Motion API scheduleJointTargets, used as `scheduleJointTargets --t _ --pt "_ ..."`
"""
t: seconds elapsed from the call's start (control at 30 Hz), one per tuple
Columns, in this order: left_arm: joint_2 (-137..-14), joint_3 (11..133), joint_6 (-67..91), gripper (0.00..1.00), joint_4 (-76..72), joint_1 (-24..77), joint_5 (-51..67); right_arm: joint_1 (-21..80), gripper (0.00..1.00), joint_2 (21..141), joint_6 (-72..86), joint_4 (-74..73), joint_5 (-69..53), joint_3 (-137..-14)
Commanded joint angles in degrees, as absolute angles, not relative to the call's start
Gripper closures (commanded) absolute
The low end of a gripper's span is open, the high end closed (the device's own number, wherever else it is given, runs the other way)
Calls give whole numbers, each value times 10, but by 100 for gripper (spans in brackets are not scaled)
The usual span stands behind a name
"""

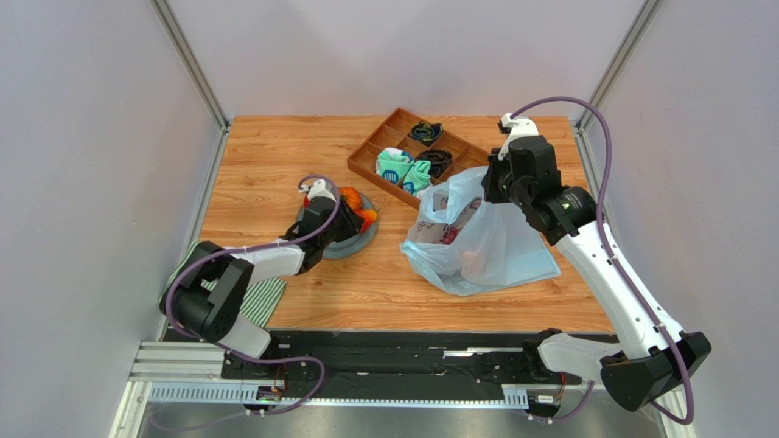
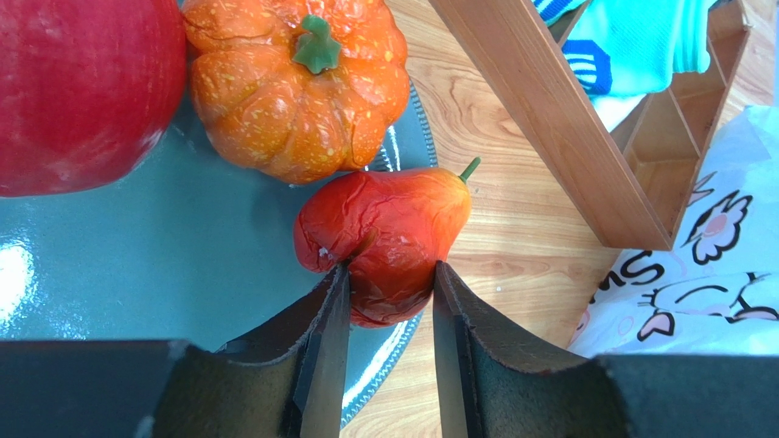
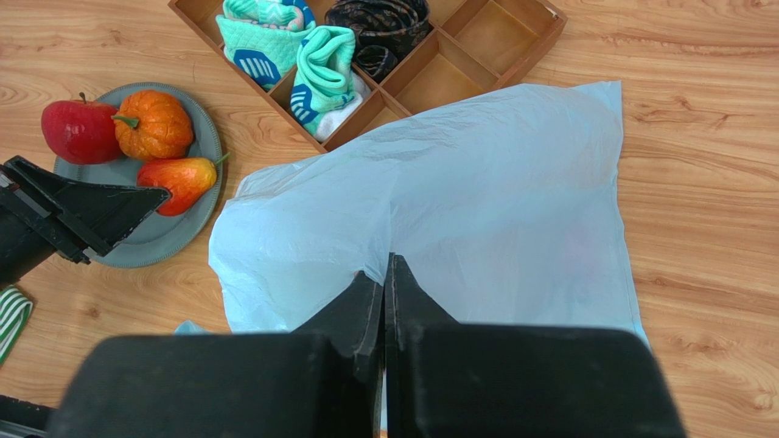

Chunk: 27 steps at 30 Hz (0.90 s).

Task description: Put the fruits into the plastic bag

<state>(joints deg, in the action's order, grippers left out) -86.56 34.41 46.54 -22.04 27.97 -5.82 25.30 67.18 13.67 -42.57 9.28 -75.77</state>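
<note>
We have the left pincer (image 2: pixel 389 297) pressed on the red-orange fruit (image 2: pixel 384 237), apple (image 2: pixel 82 91) and ribbed fruit (image 2: pixel 297 87) waiting beyond it, while our right pincer (image 3: pixel 384 283) pinches the plastic bag (image 3: pixel 475 201).

Left gripper (image 2: pixel 389 301) low with jaws parted; right gripper (image 3: pixel 384 283) raised, clamped.

Lighting was bright, even and diffuse, and shadows stayed soft and short. In the left wrist view a white glare patch sat on the glossy grey plate (image 2: pixel 23 274), and the red apple (image 2: pixel 82 87) carried faint sheen. The 3 pictures were sharp, though the near, dark gripper fingers (image 3: pixel 352 315) looked slightly soft.
</note>
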Motion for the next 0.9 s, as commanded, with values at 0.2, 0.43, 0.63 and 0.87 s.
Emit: scheduleJointTargets --t 0.2,0.43,0.63,0.87 --pt "-812 318 465 68 -244 276 -31 251 100 668 137 -404 88 -761" --pt "-760 282 450 73 -266 276 -5 253 100 667 137 -405 85 -762" --pt "-673 265 375 74 -277 293 31 251 100 666 139 -404 84 -763" --pt "-575 311 245 72 -224 418 1 252 100 669 141 -405 80 -766"
